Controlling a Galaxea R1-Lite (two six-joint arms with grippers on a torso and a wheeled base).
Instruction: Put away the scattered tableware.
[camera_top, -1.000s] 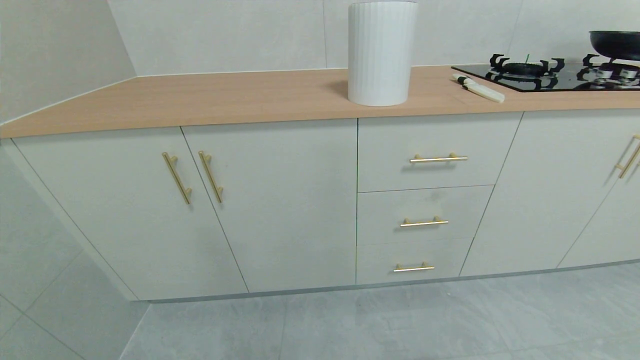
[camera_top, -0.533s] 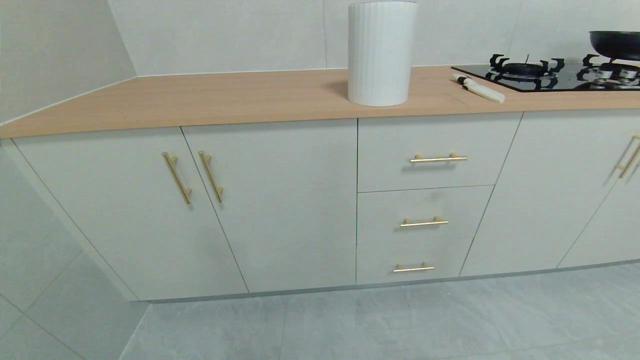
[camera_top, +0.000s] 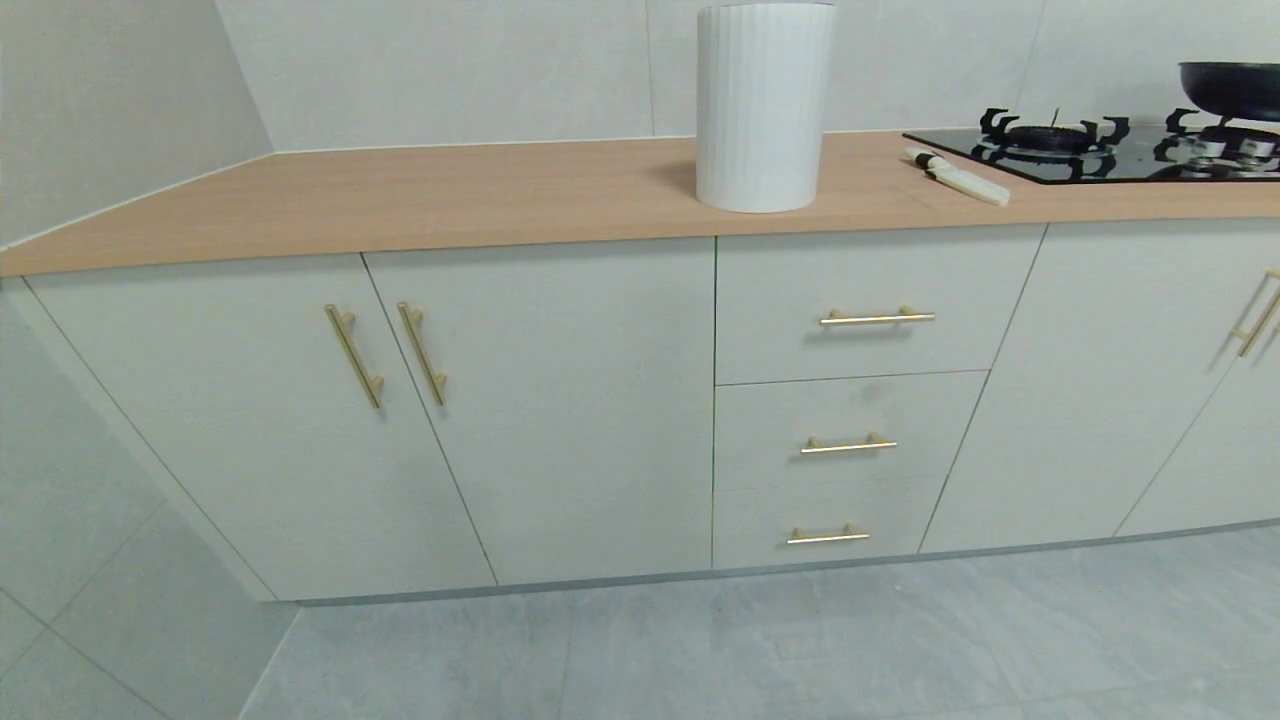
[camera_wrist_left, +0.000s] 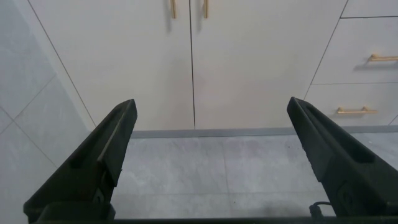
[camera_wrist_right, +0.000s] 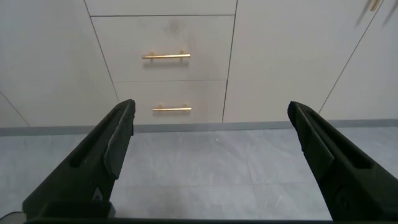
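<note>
Long light-brown wooden countertop (camera_top: 450, 200), tall white ribbed round holder (camera_top: 763, 105) standing on it, small cream utensil with a black band (camera_top: 957, 176) lying just beside flat black glass stove (camera_top: 1075, 165)

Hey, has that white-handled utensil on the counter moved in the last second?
No. The white-handled utensil sits exactly where it was, just left of the black hob on the countertop.

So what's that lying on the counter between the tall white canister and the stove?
A cream-handled utensil, perhaps a knife, on the wooden counter; the head view shows it.
</note>
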